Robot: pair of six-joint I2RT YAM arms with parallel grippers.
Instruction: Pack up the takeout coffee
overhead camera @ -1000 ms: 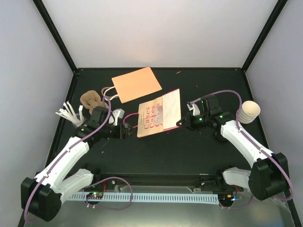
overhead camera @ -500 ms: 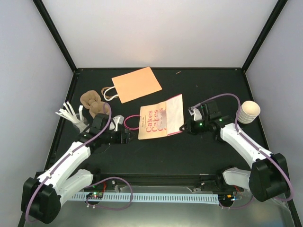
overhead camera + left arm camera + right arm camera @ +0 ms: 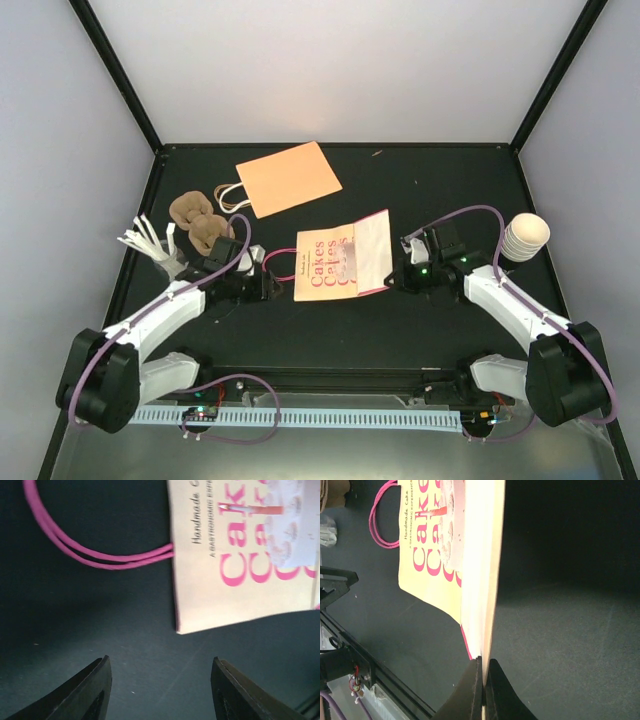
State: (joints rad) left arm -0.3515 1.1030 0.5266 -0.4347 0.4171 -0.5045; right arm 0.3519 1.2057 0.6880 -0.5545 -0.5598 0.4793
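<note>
Wide black bench [image 3: 420, 330], and across its middle, right end bent up, lies the cream cake bag [image 3: 335, 265] with pink lettering, handle end pointing at the left arm. Behind it is an orange paper bag [image 3: 288, 177], lying flat. The right claw [image 3: 483, 667] is clamped together on the cake bag's thin edge, the one far from the handles, and that's a pinch on very little paper. The left claw [image 3: 160, 680] has its jaws apart with nothing between them, hovering over bare bench just short of the bag's corner and its pink handles [image 3: 100, 560]. The brown pulp carrier [image 3: 200, 218] sits back left. The takeout coffee [image 3: 526, 236] stands far right near the bench edge, well apart from both bags. Smallest of all, the white sticks [image 3: 145, 240], far left. The danger, I'd say: the bag is raised at one end and unopened, and that slim pinch could slip or crease the paper. If the left claw closes short, it grabs air, or it snags a handle and drags the bag.
</note>
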